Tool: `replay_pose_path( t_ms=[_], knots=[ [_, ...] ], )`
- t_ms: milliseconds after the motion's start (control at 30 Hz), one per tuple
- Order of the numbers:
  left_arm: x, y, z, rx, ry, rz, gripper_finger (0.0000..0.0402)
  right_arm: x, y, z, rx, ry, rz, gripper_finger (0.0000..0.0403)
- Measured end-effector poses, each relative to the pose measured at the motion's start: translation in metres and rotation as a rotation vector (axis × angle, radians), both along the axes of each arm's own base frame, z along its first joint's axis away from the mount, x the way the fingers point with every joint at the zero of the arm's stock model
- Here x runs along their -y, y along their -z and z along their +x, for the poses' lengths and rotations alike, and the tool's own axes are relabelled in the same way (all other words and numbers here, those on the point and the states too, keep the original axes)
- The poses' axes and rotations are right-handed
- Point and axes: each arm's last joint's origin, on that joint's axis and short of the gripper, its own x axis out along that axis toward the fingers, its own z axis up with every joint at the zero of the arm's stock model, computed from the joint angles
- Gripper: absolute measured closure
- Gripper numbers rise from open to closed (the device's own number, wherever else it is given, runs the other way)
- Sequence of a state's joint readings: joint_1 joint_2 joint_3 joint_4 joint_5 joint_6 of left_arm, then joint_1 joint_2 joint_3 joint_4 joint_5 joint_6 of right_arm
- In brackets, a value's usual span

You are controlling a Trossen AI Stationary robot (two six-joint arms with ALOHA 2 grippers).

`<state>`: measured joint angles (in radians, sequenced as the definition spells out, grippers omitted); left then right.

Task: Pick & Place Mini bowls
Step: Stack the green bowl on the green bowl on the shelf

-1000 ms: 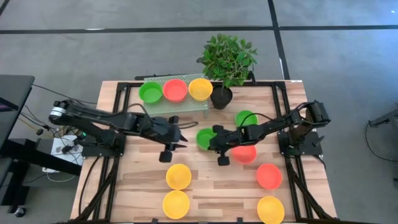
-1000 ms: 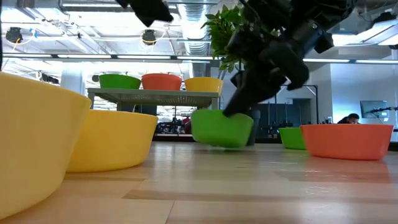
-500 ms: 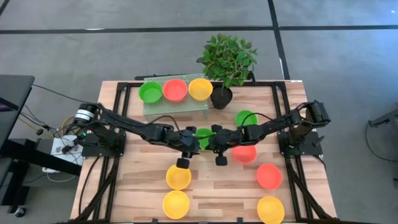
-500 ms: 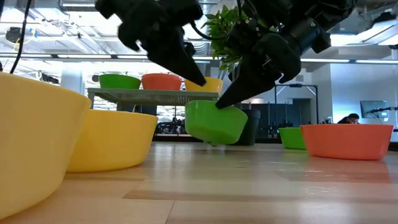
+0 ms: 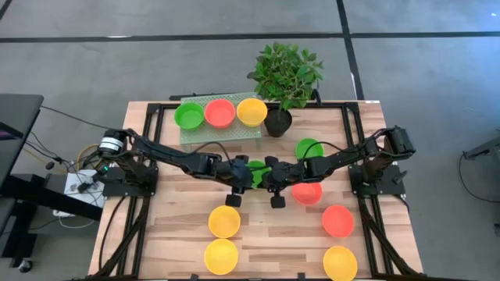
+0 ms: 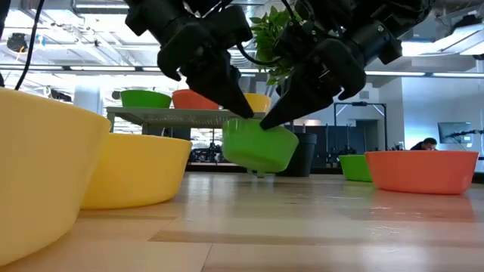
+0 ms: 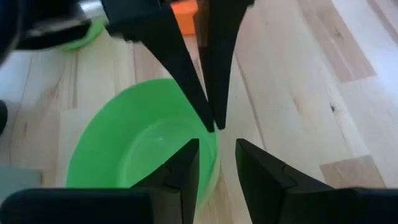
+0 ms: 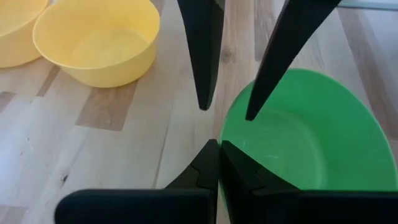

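A green mini bowl (image 5: 256, 168) is at the table's middle, between my two grippers; it also shows in the low view (image 6: 261, 147). My right gripper (image 5: 268, 175) is shut on its rim. My left gripper (image 5: 244, 173) is open at the bowl's near side, right beside my right gripper's fingers. In the left wrist view one of its fingers (image 7: 184, 167) stands inside the rim and the other (image 7: 261, 174) outside it. Whether they touch it I cannot tell. Other bowls rest on their bases on the table. My right gripper pinches the green bowl's rim (image 8: 225, 127) on the side toward the table's near edge, one finger inside the bowl and one outside. The fingers slant down from the table's right. The bowl sits tilted below the fingers (image 6: 302, 91), its base just above the table.
A low shelf (image 5: 223, 133) at the far left carries green, red and yellow bowls. A potted plant (image 5: 285, 74) stands beside it. Another green bowl (image 5: 308, 147) and a red one (image 5: 306, 192) lie near the right arm. Yellow bowls (image 5: 224, 222) and a red one (image 5: 337, 221) lie toward the near edge.
My left gripper has gone toward the table's right and down to the green bowl, and its open fingers now straddle the rim. My right gripper has kept its hold and raised the bowl a little, tilting it and shifting it slightly toward the table's left.
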<state>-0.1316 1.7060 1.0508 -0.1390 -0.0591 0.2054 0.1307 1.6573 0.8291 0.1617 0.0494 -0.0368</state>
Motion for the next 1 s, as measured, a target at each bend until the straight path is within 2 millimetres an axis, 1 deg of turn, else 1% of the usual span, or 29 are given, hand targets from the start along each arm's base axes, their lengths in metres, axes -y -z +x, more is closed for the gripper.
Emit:
replay_pose_path(
  t_ms=[200, 300, 400, 533, 567, 733, 867, 1000],
  knots=[
    [0.0, 0.008, 0.001, -0.033, 0.0, 0.005, 0.0297, 0.0, -0.001, 0.001, 0.011, -0.011, -0.013, 0.0399],
    [0.0, 0.008, 0.001, -0.036, 0.007, 0.012, 0.0308, 0.0, -0.001, 0.001, 0.015, -0.013, -0.013, 0.0399],
    [0.0, 0.008, 0.001, -0.035, 0.034, 0.038, 0.0335, 0.0, -0.001, 0.001, 0.02, -0.017, -0.018, 0.0397],
    [0.001, 0.008, 0.001, -0.037, 0.042, 0.039, 0.0387, 0.0, -0.002, 0.001, 0.027, -0.021, -0.022, 0.039],
    [0.001, 0.008, 0.001, -0.037, 0.042, 0.039, 0.0392, 0.0, -0.002, 0.001, 0.03, -0.029, -0.033, 0.0387],
    [0.006, 0.009, 0.0, -0.037, 0.048, 0.04, 0.0392, 0.0, -0.003, 0.003, 0.048, -0.04, -0.049, 0.0364],
    [0.018, 0.01, -0.004, -0.063, 0.043, 0.016, 0.0393, -0.001, -0.004, 0.003, 0.059, -0.046, -0.044, 0.0344],
    [0.031, 0.014, -0.011, -0.121, 0.035, -0.034, 0.0393, -0.001, -0.004, 0.003, 0.059, -0.042, -0.049, 0.0336]
  ],
)
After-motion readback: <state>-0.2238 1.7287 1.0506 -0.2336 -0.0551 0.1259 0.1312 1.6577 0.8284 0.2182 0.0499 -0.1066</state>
